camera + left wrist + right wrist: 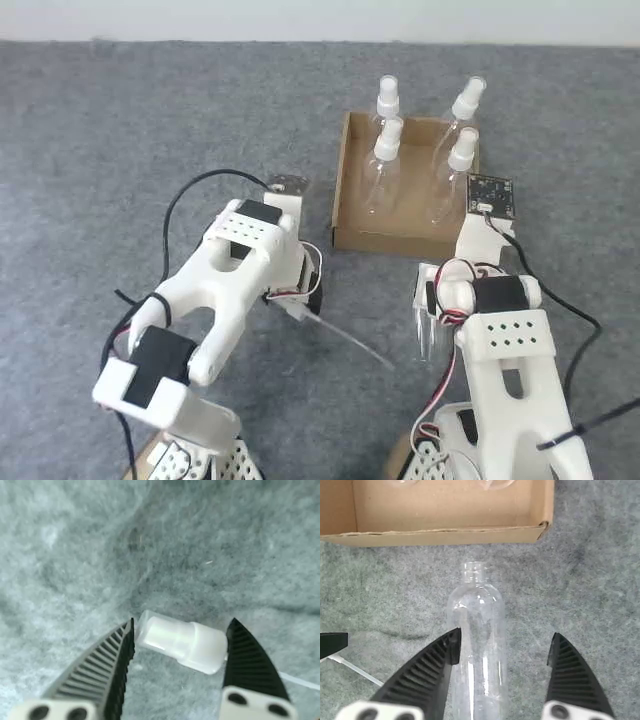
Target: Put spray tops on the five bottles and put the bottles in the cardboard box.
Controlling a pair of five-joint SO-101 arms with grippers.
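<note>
White arms (228, 268), black ribbed pincers (182, 625)

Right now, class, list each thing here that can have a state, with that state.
cardboard box: open-topped, four bottles inside.
four boxed bottles: upright, capped.
fifth bottle: outside the box, neck bare.
spray top: off its bottle, between the left tool's jaws.
left tool: open around the spray top.
right tool: open, astride the fifth bottle.
</note>
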